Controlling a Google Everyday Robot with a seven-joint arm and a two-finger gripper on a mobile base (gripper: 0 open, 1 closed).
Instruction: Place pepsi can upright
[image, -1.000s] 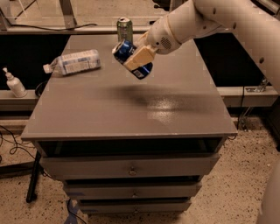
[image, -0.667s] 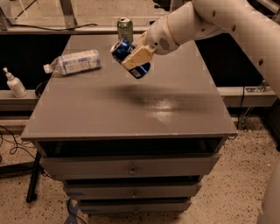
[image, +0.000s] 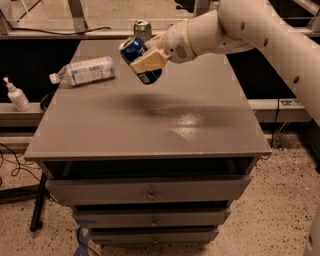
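Pepsi can (image: 133, 49) held tilted in air above far part of table (image: 150, 135), clamped between gripper (image: 144, 62) jaws. Carry step judged underway. Next: can to be turned upright, lowered, released away from green can (image: 142, 29).

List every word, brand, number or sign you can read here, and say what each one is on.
Nothing here reads as quotable text.
pepsi can, held tilted above the table in the gripper: white lettering, too blurred to read.
plastic bottle, lying on its side: label print too blurred to read.
green can, at the back edge: markings too small to read.
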